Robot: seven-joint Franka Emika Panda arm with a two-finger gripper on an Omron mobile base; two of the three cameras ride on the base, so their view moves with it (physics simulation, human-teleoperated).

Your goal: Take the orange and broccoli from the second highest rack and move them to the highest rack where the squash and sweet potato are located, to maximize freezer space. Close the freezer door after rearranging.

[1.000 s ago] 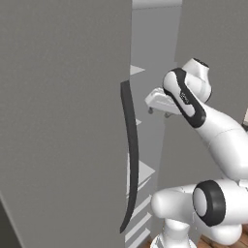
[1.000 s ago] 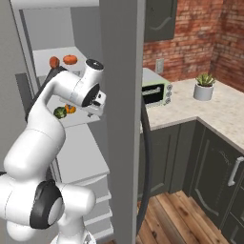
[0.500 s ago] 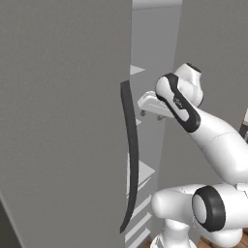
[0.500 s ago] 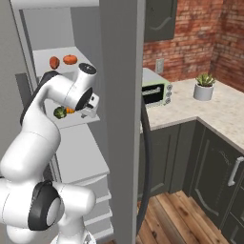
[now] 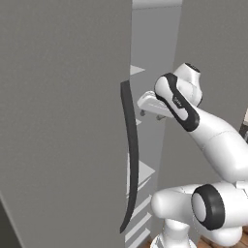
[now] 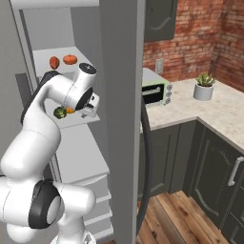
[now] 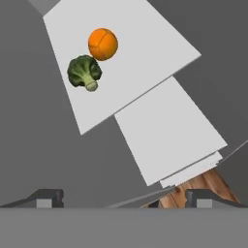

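Two items sat touching on the second highest rack (image 7: 145, 53): I saw the orange (image 7: 102, 44) at one o'clock of the broccoli (image 7: 85, 72). My tool (image 7: 123, 196) hung above them, fingers spread wide, holding nothing.

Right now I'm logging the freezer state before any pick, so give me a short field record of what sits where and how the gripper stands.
door: tall grey freezer door stands open, its dark curved handle facing away from the robot
top rack: reddish-brown sweet potato and orange squash, side by side
second rack: round orange and dark green broccoli close together on the white shelf
gripper: two-finger gripper open, holding nothing, above the second rack
task status: neither item moved yet
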